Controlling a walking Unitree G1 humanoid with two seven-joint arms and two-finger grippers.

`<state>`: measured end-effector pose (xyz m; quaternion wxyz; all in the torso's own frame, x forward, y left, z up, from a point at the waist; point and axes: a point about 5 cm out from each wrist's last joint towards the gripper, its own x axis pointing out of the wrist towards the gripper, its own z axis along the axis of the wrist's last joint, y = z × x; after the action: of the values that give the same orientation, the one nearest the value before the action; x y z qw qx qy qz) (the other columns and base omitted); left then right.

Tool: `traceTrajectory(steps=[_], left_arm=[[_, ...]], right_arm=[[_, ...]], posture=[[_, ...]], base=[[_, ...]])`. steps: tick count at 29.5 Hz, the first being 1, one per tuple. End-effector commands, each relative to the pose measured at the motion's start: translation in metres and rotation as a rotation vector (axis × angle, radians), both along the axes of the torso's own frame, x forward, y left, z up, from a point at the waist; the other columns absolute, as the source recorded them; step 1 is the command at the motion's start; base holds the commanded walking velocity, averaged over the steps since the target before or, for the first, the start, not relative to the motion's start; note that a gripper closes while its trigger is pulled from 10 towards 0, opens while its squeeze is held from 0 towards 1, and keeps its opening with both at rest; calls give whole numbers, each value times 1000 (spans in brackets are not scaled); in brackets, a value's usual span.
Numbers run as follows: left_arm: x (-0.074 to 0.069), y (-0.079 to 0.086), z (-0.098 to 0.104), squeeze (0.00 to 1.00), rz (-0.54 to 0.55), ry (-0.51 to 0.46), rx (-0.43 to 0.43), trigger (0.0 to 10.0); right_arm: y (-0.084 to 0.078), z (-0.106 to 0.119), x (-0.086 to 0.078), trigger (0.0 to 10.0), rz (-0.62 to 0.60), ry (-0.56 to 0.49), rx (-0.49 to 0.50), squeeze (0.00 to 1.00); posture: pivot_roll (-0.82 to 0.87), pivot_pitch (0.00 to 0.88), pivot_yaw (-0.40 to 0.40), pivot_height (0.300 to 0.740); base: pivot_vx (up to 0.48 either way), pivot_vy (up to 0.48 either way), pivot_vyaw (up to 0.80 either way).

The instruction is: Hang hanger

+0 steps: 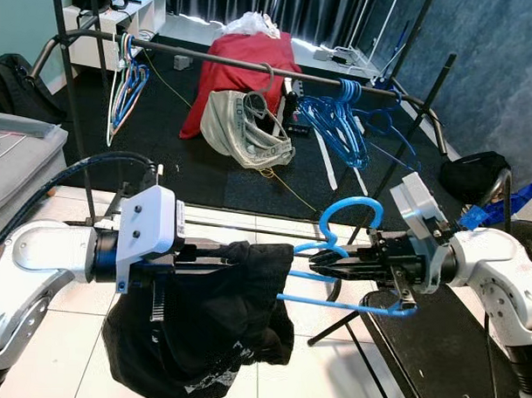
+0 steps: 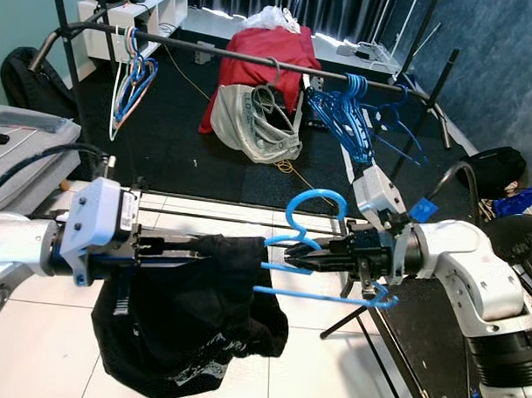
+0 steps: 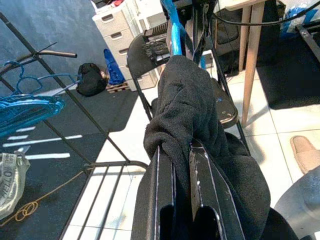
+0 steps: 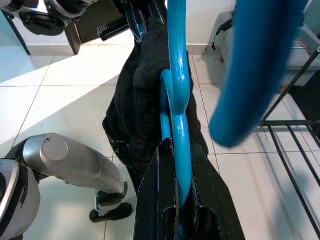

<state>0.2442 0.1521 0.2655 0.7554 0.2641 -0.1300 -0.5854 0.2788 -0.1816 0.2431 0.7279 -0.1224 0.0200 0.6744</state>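
Between claws, hanger (image 1: 347, 254) level, hook upward

A white tiled floor (image 1: 242, 373) lies nearest, giving way farther off to a dark carpet (image 1: 171, 161). On the carpet rest a red bundle (image 1: 240, 71) and, far left, a black backpack (image 1: 16, 85); a grey printed bag hangs from a rail.

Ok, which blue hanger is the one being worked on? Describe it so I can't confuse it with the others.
Look in front of the black clothes rail, low over the white floor tiles. Between the two silver arms, the blue hanger is held by the right gripper, with a black garment draped over one end. Unlike the bunch of blue hangers on the rail, it hangs from nothing.
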Motion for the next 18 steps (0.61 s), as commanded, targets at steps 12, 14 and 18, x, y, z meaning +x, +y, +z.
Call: traceTrajectory(steps=[12,14,18], left_arm=[[5,19,21,1000,13,24,-225,10000],[8,25,23,1000,45,14,-247,10000],[15,49,28,1000,166,-17,-321,10000]], right_arm=[[-10,16,2,0,-44,-49,45,0],[-13,19,2,0,-53,-59,53,0],[-24,33,0,0,-83,-95,88,0]], posture=[[44,27,-154,740],[44,27,-154,740],[41,37,-147,740]], base=[[0,0,0],[0,0,0],[0,0,0]])
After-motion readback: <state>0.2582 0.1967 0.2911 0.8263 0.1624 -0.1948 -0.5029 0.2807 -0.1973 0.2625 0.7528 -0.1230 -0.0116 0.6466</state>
